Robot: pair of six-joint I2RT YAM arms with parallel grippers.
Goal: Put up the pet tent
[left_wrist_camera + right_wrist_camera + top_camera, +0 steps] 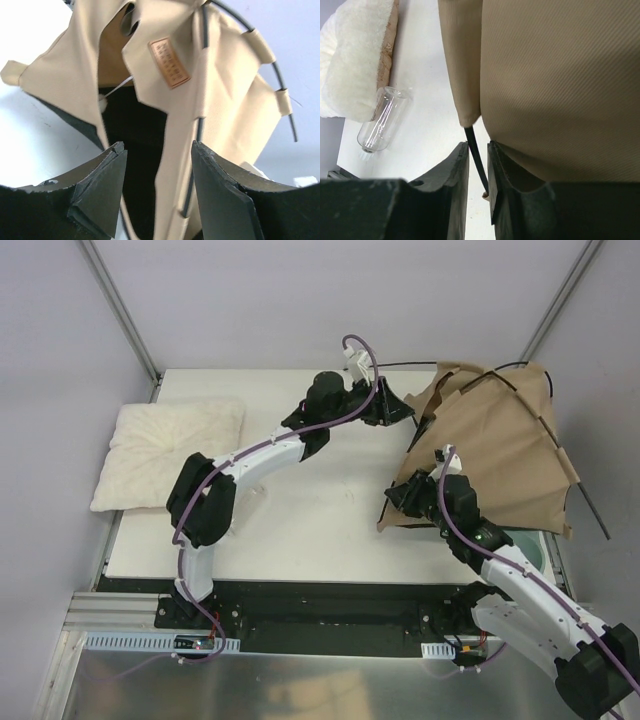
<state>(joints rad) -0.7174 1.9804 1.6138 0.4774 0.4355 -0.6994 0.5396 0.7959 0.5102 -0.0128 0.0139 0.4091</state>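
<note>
Left edge of tabletop [300, 525]: cream pillow [165, 455], fluffy pile, square-ish, lying flat. Right wrist view shows a clear round bottle [382, 120] on its side just beside the pillow.

Left gripper [395, 405] is near the back edge, at the tent's left side. Jaws stand apart, not clamped. In the gap sit a fabric fold and a thin black pole [200, 131], with black lining showing behind them.

Pet tent [500, 450] is at the back right corner, slumped and half-collapsed, with its fabric running over the right edge. Tan, felt-like weave, matte. Thin black poles arc through small fabric loops. A brown rectangular label patch [169, 63] is stitched near the top, and a small white pompom [103, 103] hangs on a string at the doorway edge.

Right gripper [405, 495] is at the tent's near left hem. Jaws are a narrow slit apart, with a pole end running through the slit below the fabric hem. Can't tell if it's pinched. The tent wall fills most of that wrist view.
</note>
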